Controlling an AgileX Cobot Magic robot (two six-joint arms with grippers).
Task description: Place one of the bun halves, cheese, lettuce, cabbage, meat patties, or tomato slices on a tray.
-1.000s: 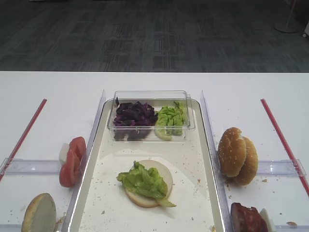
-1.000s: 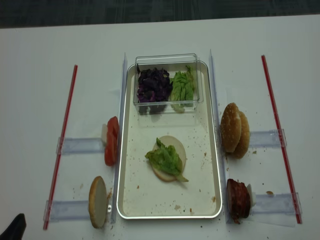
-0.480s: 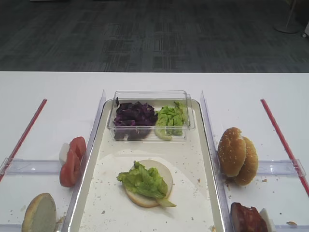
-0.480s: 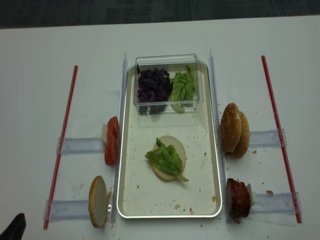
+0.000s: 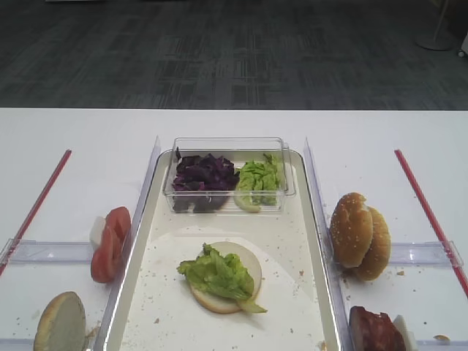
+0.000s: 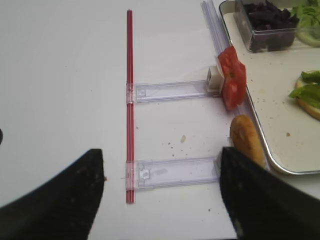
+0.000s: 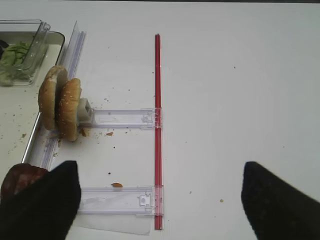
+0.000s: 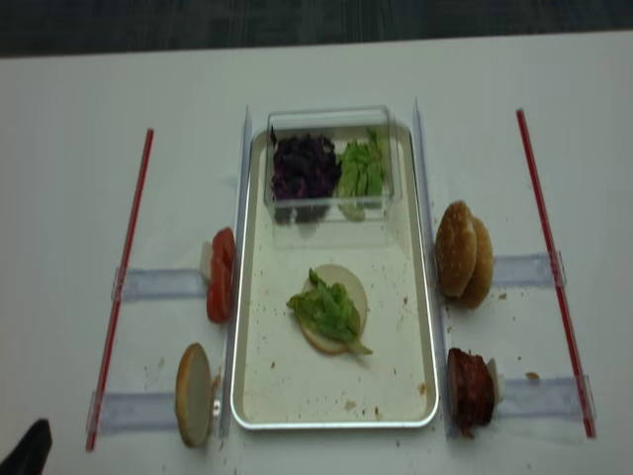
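Note:
The silvery tray [image 5: 139, 241] holds a pale bun half [image 5: 248, 260] topped with green lettuce [image 5: 218, 274]. Left of the tray stand tomato slices [image 5: 108, 245] and another bun half [image 5: 60, 322]. Two sesame bun halves [image 5: 358, 234] and the meat patties [image 5: 374, 330] stand to its right. Purple cabbage [image 5: 203, 175] and more lettuce [image 5: 257, 183] fill a clear tub. No cheese shows. My left gripper [image 6: 160, 200] hangs open over the table left of the bun half [image 6: 246, 140]. My right gripper [image 7: 160, 205] is open and empty, right of the meat patties [image 7: 22, 177].
The clear tub [image 5: 227, 146] sits across the tray's far end. Red strips [image 5: 40, 197] [image 5: 428, 208] run along both sides of the table, with clear plastic holders [image 6: 172, 91] [image 7: 122, 118] reaching from them toward the tray. Crumbs speckle the tray floor.

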